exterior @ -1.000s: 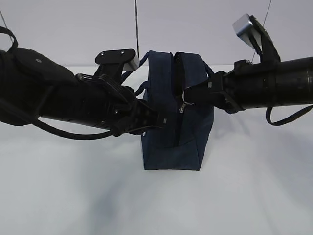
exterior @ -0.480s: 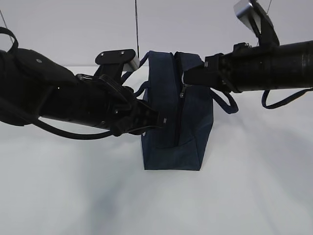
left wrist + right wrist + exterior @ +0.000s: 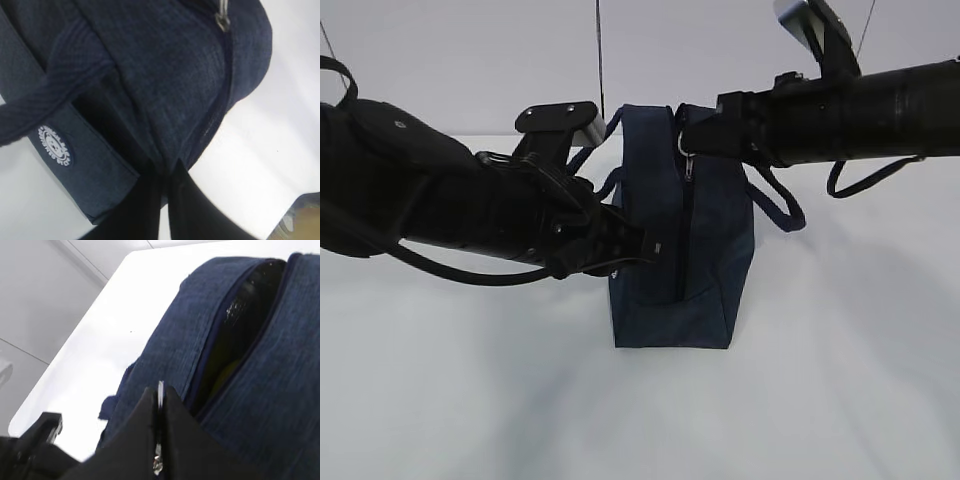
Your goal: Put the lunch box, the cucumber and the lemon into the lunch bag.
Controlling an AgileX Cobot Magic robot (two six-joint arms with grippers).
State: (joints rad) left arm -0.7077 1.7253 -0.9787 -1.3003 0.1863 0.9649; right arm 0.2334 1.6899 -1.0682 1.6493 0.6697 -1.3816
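Note:
The navy lunch bag (image 3: 705, 270) stands upright mid-table. My left gripper (image 3: 655, 245) is shut on a fold of its side fabric (image 3: 162, 150), near the white round logo (image 3: 55, 145). My right gripper (image 3: 688, 150) is up at the bag's top edge, shut on the metal ring pull (image 3: 160, 388) of the zipper. Below the pull the zipper (image 3: 683, 240) lies closed. In the right wrist view a slit (image 3: 240, 325) stays open ahead of the pull. Something dark and glossy and a yellow patch (image 3: 225, 375) show inside. The lunch box, cucumber and lemon cannot be made out.
One loop handle (image 3: 782, 205) hangs off the bag's right side, under the right arm. The white table (image 3: 840, 380) spreads around the bag. A pale wall stands behind it, with thin cables hanging down.
My right gripper has drawn the ring pull up the bag's end to its top edge, closing more of the zipper. The left arm has held still.

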